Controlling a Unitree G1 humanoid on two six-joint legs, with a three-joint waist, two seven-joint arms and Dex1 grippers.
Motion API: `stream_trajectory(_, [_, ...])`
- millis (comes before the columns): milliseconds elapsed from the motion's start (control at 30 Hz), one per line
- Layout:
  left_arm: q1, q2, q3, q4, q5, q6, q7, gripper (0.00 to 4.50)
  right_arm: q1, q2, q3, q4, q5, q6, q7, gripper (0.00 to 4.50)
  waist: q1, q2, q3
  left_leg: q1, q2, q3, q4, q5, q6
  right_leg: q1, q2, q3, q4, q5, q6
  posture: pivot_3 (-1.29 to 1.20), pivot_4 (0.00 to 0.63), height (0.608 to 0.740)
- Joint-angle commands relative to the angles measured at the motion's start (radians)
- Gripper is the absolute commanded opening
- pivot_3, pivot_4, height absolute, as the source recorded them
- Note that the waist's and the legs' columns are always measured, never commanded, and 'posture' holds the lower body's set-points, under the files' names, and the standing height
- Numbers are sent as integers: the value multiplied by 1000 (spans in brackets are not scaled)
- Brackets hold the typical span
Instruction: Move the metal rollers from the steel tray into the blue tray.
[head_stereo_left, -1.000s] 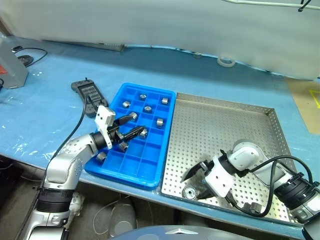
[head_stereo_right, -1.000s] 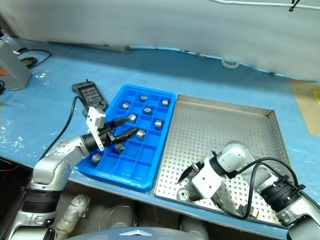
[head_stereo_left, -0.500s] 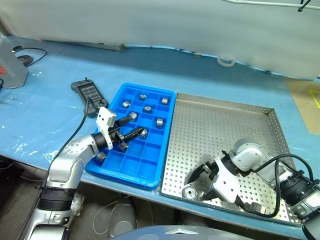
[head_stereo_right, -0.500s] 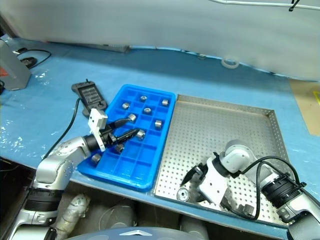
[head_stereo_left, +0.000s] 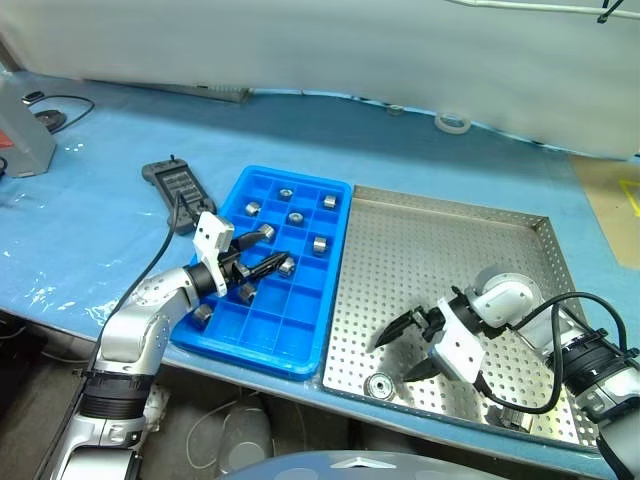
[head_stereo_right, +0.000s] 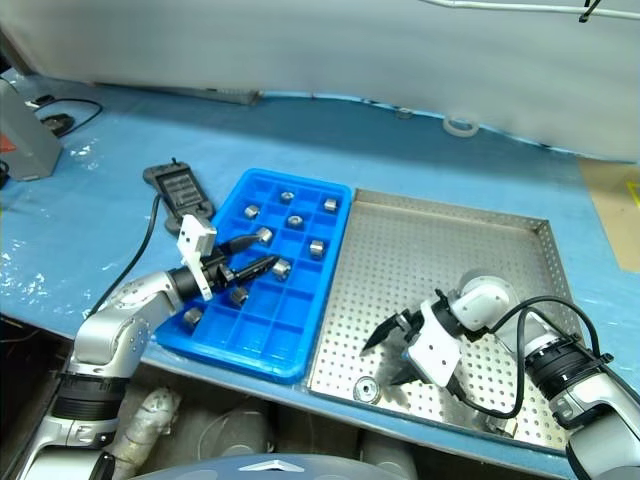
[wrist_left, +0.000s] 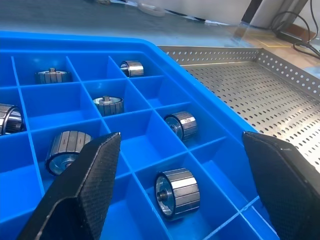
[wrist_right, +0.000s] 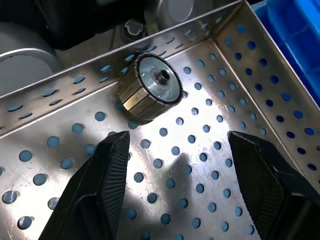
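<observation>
bright blue tray (head_stereo_left: 268, 340), perforated silver steel tray (head_stereo_left: 450, 250), shiny silver rollers (wrist_right: 150, 92)

Looking along the left end effector (wrist_left: 185, 185), fingers (wrist_left: 82, 187) spread wide, nothing between them, poised over the blue tray (wrist_left: 150, 50). Metal rollers in separate compartments: one (wrist_left: 176, 192) just ahead between the fingertips, lying on its side with the dark hole showing; another (wrist_left: 182, 124) at about twelve o'clock from it; a third (wrist_left: 66, 156) at nine o'clock, partly behind a finger. Farther on, more rollers (wrist_left: 108, 104) standing singly in their cells. Beyond the blue rim, at two o'clock, the steel tray (wrist_left: 260, 95), its perforated floor and low rim touching or just beside the blue one. Light-blue desk (wrist_left: 75, 22) behind.
</observation>
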Motion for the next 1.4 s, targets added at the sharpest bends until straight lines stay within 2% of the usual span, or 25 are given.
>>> stream_trajectory(33, [16, 11, 10, -41, -9, -4, -7, 4071, -1, 4, -34, -20, 68, 82, 9, 3297, 0, 0, 0, 0, 0, 0, 0, 0, 0, 0, 0, 0, 0, 0, 0, 134, 150, 740])
stream_trajectory(233, [46, 30, 13, -72, -17, 10, -15, 4071, 25, 4, -43, -90, 110, 181, 14, 3297, 5, 0, 0, 0, 1, 0, 0, 0, 0, -1, 0, -1, 0, 0, 0, 132, 150, 740])
stream_trajectory(367, [56, 49, 9, -64, -13, 10, -37, 4071, 13, 41, -61, -70, 183, 628, -54, 3297, 12, 0, 0, 0, 0, 0, 0, 0, 0, 0, 0, 0, 0, 0, 0, 108, 150, 740])
stream_trajectory(500, [20, 37, -20, -28, -10, 1, -64, 4071, -61, 109, -117, 17, 223, 963, -129, 3297, 13, 1, 1, 1, 0, 0, 0, 0, -1, 0, 0, 0, 1, 0, 0, 52, 150, 740])
stream_trajectory(600, [-43, 8, -52, 57, 6, -27, -102, 4071, -145, 147, -167, 107, 241, 1180, -178, 3297, 14, 3, 2, 2, -1, 1, 0, 1, -4, -1, 1, 1, 3, 0, 0, 0, 150, 740])
stream_trajectory(667, [-110, -22, -79, 170, 33, -75, -137, 4071, -156, 133, -171, 140, 225, 1240, -162, 3297, 16, 4, 1, 1, -2, 1, -1, 3, -5, -2, 1, 1, 4, 1, -3, -42, 150, 740])
stream_trajectory(733, [-176, -55, -102, 292, 58, -129, -177, 4071, 273, -32, -388, -302, 352, 1334, -175, 3297, 52, 4, 0, -2, -3, 0, -1, 4, -6, -2, 0, 0, 3, 2, -3, -83, 150, 740])
stream_trajectory(800, [-279, -112, -146, 487, 91, -213, -269, 4071, 623, -126, -586, -591, 445, 1375, -135, 3297, 78, 9, 1, -1, -4, 0, -5, 5, -1, 6, 1, 10, 0, -2, -8, -135, 150, 740])
stream_trajectory(867, [-354, -157, -170, 638, 124, -291, -339, 4071, 779, -144, -671, -672, 473, 1355, -118, 3297, 61, 8, -1, 1, -6, 4, -4, 0, 3, 9, 2, 25, -2, -6, -2, -154, 150, 740])
stream_trajectory(933, [-425, -208, -177, 794, 167, -379, -375, 4071, 905, -137, -715, -686, 437, 1259, -95, 3297, 19, 2, -5, 0, -6, 3, -2, -1, 3, 4, 2, 24, -4, -5, 4, -195, 150, 740])
stream_trajectory(967, [-455, -231, -177, 854, 185, -414, -386, 4071, 952, -128, -730, -691, 419, 1216, -87, 3297, 3, -2, -7, -3, -6, 3, 0, -2, 4, 3, 1, 24, -8, 0, 12, -210, 150, 740])
stream_trajectory(1033, [-499, -268, -172, 934, 204, -461, -403, 4071, 995, -103, -754, -692, 409, 1167, -97, 3297, -19, -5, -9, -2, -6, 4, 0, -5, 7, 5, -2, 24, -13, -1, 11, -234, 150, 740])
stream_trajectory(1133, [-541, -312, -165, 1013, 224, -511, -415, 4071, 1003, -30, -807, -725, 396, 1135, -212, 3297, -36, -2, -10, 2, -3, 4, -2, -4, 0, 7, -3, 21, -13, -2, 12, -250, 150, 740])
stream_trajectory(1167, [-550, -323, -160, 1035, 230, -521, -414, 4071, 988, 8, -810, -718, 310, 1042, -284, 3297, -37, 0, -10, 3, -4, 4, -3, -3, 0, 7, -5, 21, -13, -6, 19, -250, 150, 740])
stream_trajectory(1200, [-543, -321, -154, 1023, 227, -516, -423, 4071, 960, 49, -814, -714, 245, 1001, -377, 3297, -37, 0, -10, 3, -5, 4, -3, -3, 0, 6, -7, 21, -13, -6, 20, -252, 150, 740])
stream_trajectory(1233, [-534, -319, -147, 1009, 223, -510, -430, 4071, 913, 91, -819, -710, 224, 1017, -469, 3297, -39, 0, -10, 3, -5, 4, -4, -3, 0, 4, -9, 22, -14, -6, 20, -252, 150, 740])
stream_trajectory(1267, [-525, -316, -141, 993, 221, -503, -433, 4071, 845, 127, -825, -701, 237, 1066, -547, 3297, -41, 0, -10, 3, -5, 5, -4, -2, -1, 2, -10, 21, -14, -6, 20, -251, 150, 740])
stream_trajectory(1333, [-516, -316, -129, 986, 220, -493, -428, 4071, 625, 132, -805, -645, 204, 1160, -676, 3297, -46, 1, -11, 2, -7, 5, -4, 0, 0, 4, -12, 21, -13, -6, 20, -253, 150, 740])
stream_trajectory(1400, [-511, -318, -119, 982, 222, -484, -424, 4071, 473, 132, -796, -587, 154, 1212, -776, 3297, -54, 3, -11, -1, -13, 6, -4, 1, 2, 3, -12, 20, -13, -1, 12, -262, 150, 740])
